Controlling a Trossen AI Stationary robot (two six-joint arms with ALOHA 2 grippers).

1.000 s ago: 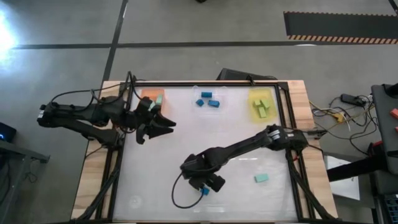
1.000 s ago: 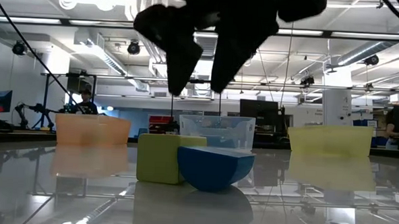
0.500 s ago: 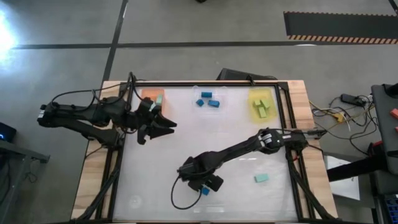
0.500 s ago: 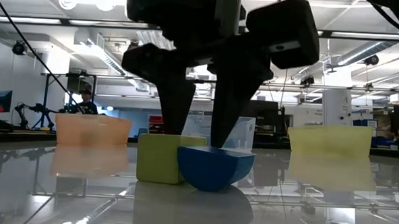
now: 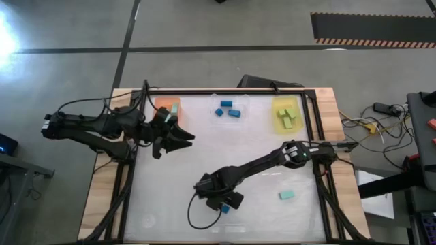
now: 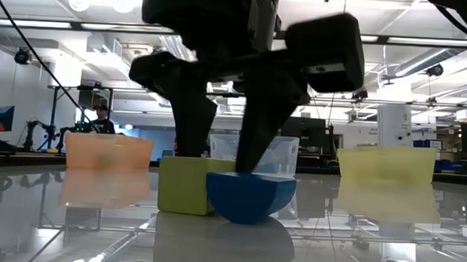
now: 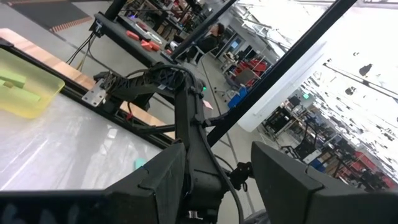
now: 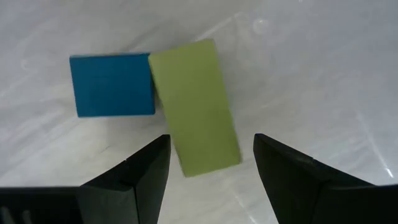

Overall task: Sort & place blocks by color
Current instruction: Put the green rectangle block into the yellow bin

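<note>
On the left side of the table (image 5: 272, 204), the left gripper (image 5: 182, 138) hangs with its fingers spread and empty, just beside the orange tray (image 5: 165, 105), which holds a pale teal block (image 5: 174, 108). Cables trail along that arm over the table's wooden edge.

Toward the middle, at the far edge, the clear tray (image 5: 229, 103) carries a few darker blue blocks (image 5: 234, 113). Nearer the front, the right gripper (image 8: 210, 163) is down low over two touching blocks — a yellow-green block (image 8: 196, 106) and a blue block (image 8: 112, 84). Its fingers stand spread, one on each side of the yellow-green block, with a gap showing on both sides in the right wrist view; they pinch nothing. In the low view the blue block (image 6: 250, 196) has a rounded underside and sits against the yellow-green one (image 6: 182, 184), with the dark fingers coming down right behind and above them and blocking much of the clear tray beyond. From above, the arm itself covers most of this pair; only a bit of blue (image 5: 223, 209) peeks out.

Further right, a single pale teal block (image 5: 287, 194) lies alone on the table, well apart from the gripper. At the far right corner the yellow tray (image 5: 288, 114) holds yellow-green blocks (image 5: 289, 119).
</note>
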